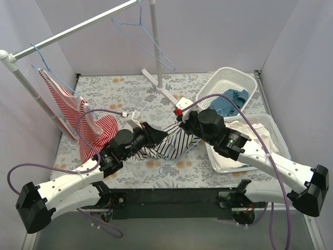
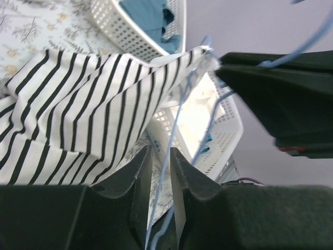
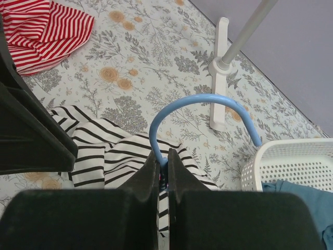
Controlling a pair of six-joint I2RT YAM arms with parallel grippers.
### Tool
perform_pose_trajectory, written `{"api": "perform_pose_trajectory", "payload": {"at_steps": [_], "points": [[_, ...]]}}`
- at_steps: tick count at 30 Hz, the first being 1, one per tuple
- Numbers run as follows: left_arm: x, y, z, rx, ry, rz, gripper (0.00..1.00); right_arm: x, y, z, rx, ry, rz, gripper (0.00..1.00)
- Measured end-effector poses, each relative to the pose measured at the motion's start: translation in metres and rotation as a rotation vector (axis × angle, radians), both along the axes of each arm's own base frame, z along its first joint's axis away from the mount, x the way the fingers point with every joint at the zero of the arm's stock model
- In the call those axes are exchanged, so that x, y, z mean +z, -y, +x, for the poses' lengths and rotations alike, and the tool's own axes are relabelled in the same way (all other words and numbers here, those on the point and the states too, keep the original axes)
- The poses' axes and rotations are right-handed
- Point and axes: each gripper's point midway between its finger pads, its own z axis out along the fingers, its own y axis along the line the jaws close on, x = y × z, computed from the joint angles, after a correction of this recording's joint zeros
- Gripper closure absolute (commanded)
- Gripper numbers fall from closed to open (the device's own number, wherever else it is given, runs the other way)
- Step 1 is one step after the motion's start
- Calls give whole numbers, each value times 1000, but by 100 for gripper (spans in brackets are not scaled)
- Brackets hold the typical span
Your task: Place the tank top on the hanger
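While the tank top (image 1: 174,143) hangs bunched between both arms just above the floral table (image 1: 119,88), my right gripper (image 3: 163,155) is clamped tight on the hanger (image 3: 203,97) at the neck, with the hook arching above its fingers. My left gripper (image 2: 160,153) shows only a narrow gap. The blue wire passes beyond the fingertips and striped cloth drapes beside it, but the fingers are pinching neither one. One strap edge reaches the wire near the right gripper. As I judge it, the step is threading the hanger's shoulder through the strap. The right should brace the neck level while the left draws cloth gently along the wire, since the thin frame could twist.
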Motion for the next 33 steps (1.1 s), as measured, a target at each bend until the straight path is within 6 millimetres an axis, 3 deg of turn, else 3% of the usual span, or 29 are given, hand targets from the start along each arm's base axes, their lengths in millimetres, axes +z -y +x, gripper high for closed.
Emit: {"api": "perform_pose_trajectory", "payload": {"at_steps": [4, 13, 19, 26, 29, 30, 33], "points": [[-29, 6, -2, 1, -75, 56, 68, 9, 5, -1, -11, 16, 18, 99], [-126, 29, -32, -53, -263, 270, 44, 14, 10, -1, -27, 28, 27, 99], [-167, 39, -46, -67, -311, 366, 39, 15, 11, -1, -29, 29, 28, 99], [-187, 49, -32, 7, -304, 434, 46, 16, 12, -2, -30, 32, 34, 99], [-185, 55, -20, 56, -288, 443, 55, 16, 12, -3, -30, 32, 34, 99], [-184, 58, -15, 73, -281, 443, 64, 16, 13, -3, -31, 32, 34, 99], [-177, 61, -4, 118, -257, 438, 78, 16, 12, -3, -32, 32, 32, 99]]}}
